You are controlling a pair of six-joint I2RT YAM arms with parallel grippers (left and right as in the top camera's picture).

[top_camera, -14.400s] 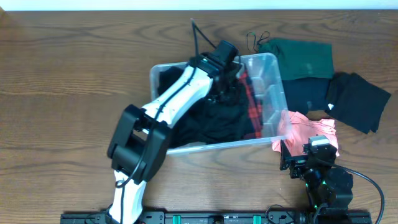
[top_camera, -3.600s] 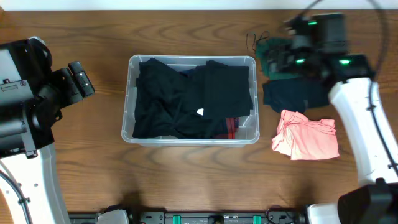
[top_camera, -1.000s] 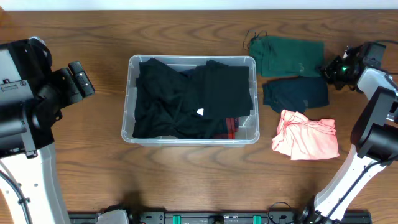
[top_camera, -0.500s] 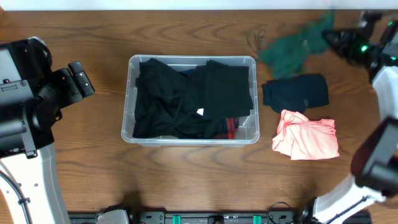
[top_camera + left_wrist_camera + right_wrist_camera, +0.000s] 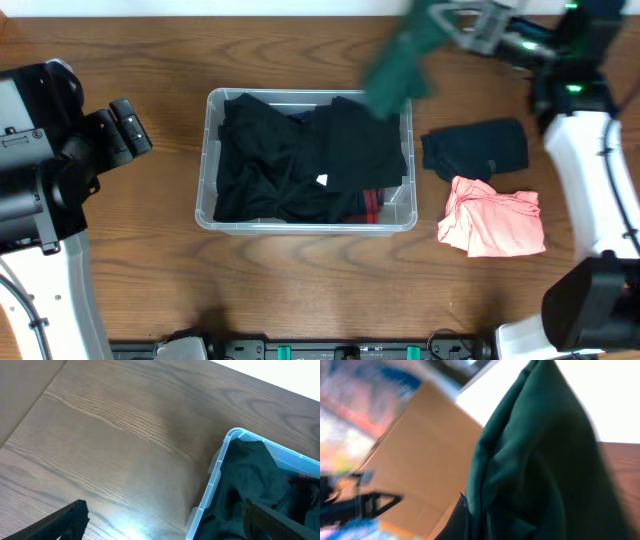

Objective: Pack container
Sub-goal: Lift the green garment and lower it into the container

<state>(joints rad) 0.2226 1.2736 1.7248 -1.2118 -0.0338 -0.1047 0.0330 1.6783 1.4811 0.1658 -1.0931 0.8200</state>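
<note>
Since half a second ago, the green cloth [image 5: 396,68] has been carried off the table from 1 o'clock and is now hung, blurred by motion, over the 1 o'clock corner of the bin [image 5: 209,150]. It is held by the right gripper [image 5: 472,24], closed on its top edge, though the fingers themselves are lost in blur. In the right wrist view the middle and right of the frame are mostly filled by the cloth. The bin sits at the table's centre, already heaped with black clothes [image 5: 300,160]. The left gripper [image 5: 130,128] is parked at the bin's 9 o'clock, its fingers spread wide and nothing held.

To finish the step well, the cloth should be brought over the bin's middle, lowered until it is bunched on the pile, and only then released, so no edge is draped over the rim. The navy cloth [image 5: 475,148] at 3 o'clock and the pink cloth [image 5: 492,222] at 4 o'clock are yet to be packed.
</note>
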